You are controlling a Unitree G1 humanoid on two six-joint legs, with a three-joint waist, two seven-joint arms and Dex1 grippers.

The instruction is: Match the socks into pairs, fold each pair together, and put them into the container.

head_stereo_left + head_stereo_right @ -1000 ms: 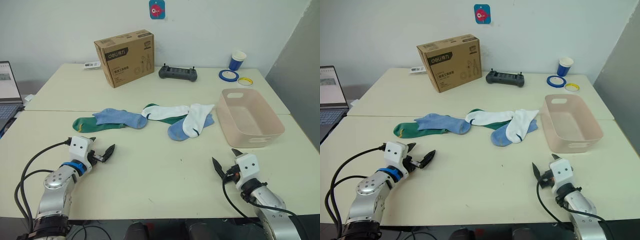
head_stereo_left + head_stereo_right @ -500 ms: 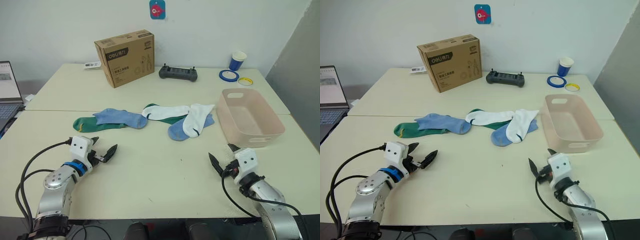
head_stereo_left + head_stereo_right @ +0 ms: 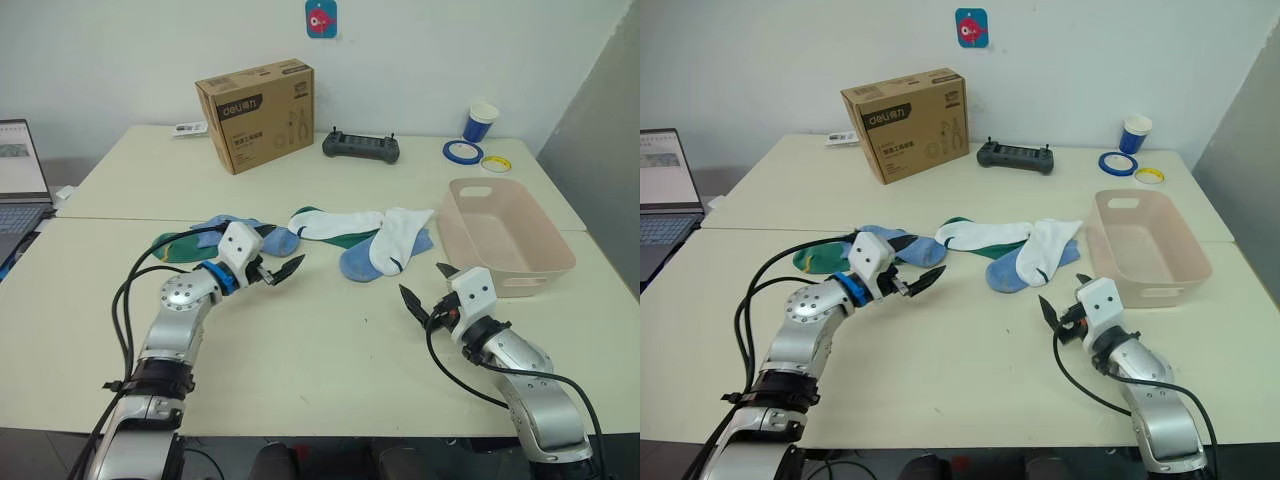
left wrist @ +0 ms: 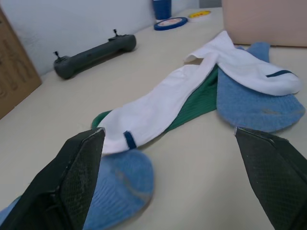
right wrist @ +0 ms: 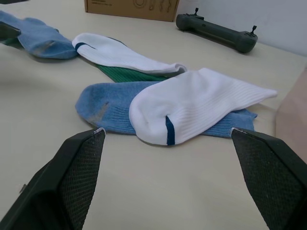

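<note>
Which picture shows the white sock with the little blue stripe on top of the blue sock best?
The right wrist view: the white sock lies close and whole, its stripe plain, across the blue sock. The left wrist view shows it farther off, near the pink container. The two eye views show it small, beside the container.

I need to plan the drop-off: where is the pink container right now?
The pink container sits on the table's right side, just right of the sock pile's white sock, beyond the right gripper.

left gripper forward to socks, right gripper nearer
</note>
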